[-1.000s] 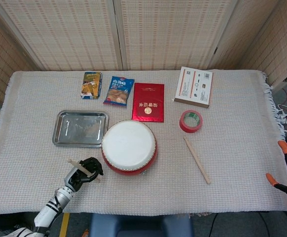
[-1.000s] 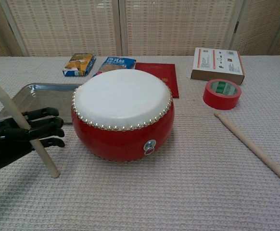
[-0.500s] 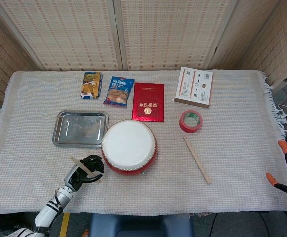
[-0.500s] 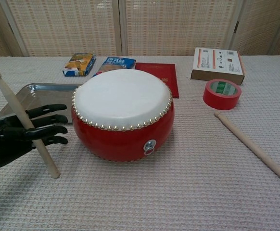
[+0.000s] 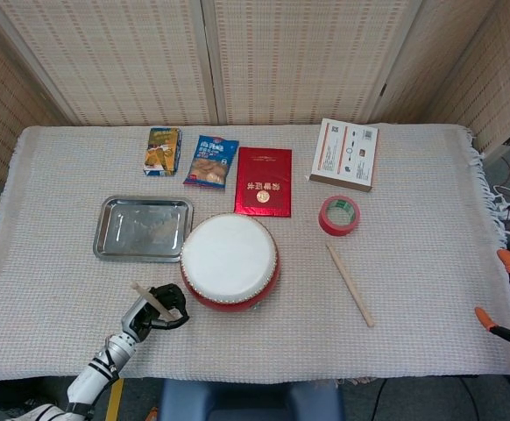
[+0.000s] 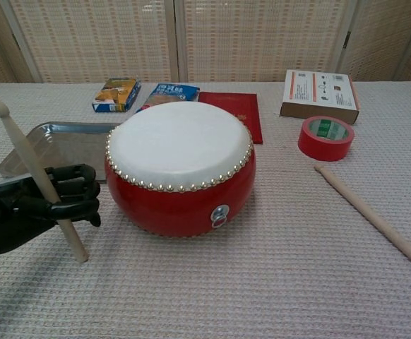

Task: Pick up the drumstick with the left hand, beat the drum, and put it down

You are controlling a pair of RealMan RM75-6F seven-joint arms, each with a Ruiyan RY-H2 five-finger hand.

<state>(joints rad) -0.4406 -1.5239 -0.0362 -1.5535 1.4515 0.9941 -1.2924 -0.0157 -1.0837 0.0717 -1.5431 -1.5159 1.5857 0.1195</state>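
Beside drum (image 6: 181,166), left hand (image 6: 32,212) gripping drumstick (image 6: 37,180)

the surface (image 6: 276,282) wore a coarse, matt woven cloth. the drum (image 6: 181,169) had a glossy red lacquered shell, a smooth matt white skin and shiny metal studs. the drumstick (image 6: 36,176) looked like pale bare wood. the left hand (image 6: 32,208) was glossy black plastic. the tray (image 5: 143,228) was bright polished metal. the tape roll (image 6: 325,138) looked like shiny red plastic.

Head high overhead; chest low, close.
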